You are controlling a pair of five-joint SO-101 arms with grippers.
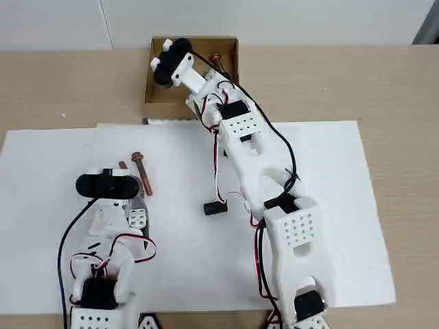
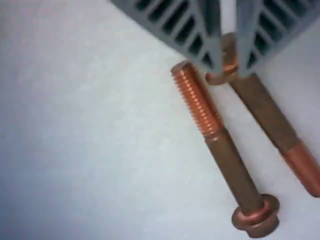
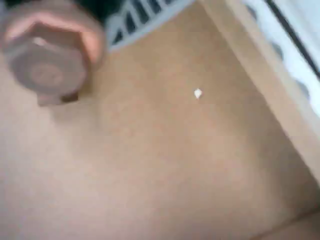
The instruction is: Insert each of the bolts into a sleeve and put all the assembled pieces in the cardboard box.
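My left arm [image 1: 103, 226] sits by a bolt [image 1: 142, 177] on the white paper [image 1: 329, 178], another bolt [image 1: 123, 165] half hidden under it, and my right arm [image 1: 254, 164] lies stretched across the paper with its end over the box [image 1: 158, 96], beside a copper piece [image 1: 215, 60].

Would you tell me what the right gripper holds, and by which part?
A bolt, head jutting free above the cardboard box floor; the gripped part is hidden.

Blurred bolt head [image 3: 47, 60], second bolt [image 2: 270, 120] partly hidden behind left gripper [image 2: 228, 60]
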